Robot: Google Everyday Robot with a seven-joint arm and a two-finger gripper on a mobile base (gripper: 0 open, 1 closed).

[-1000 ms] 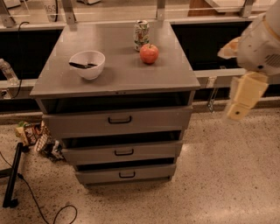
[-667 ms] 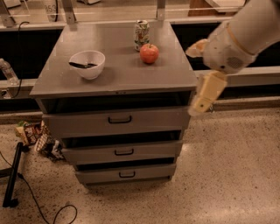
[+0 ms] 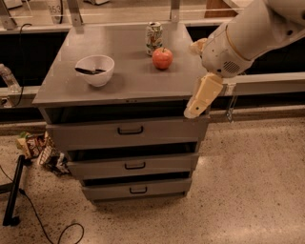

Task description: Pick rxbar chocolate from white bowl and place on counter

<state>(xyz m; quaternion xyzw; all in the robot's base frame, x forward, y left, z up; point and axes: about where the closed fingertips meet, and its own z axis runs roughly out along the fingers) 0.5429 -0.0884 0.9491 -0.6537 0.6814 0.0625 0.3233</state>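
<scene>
Setting: I am working in what looks like a test lab. A grey metal drawer cabinet (image 3: 128, 129) is standing on a speckled hard floor (image 3: 248, 190). A loose cable (image 3: 47, 225) and a black stand (image 3: 12, 193) are lying at left, and a long bench (image 3: 271, 80) is running behind. My gripper (image 3: 200, 97) is hanging by the cabinet's front right corner.

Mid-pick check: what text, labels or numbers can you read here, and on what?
None reads cleanly.
The drink can: print too blurred.
The rxbar chocolate in the white bowl: lettering too small.
The white container at top left: dark digits, unreadable.
The floor wrappers: blurred.
The gripper, at the counter front right corner: no marking seen.
</scene>
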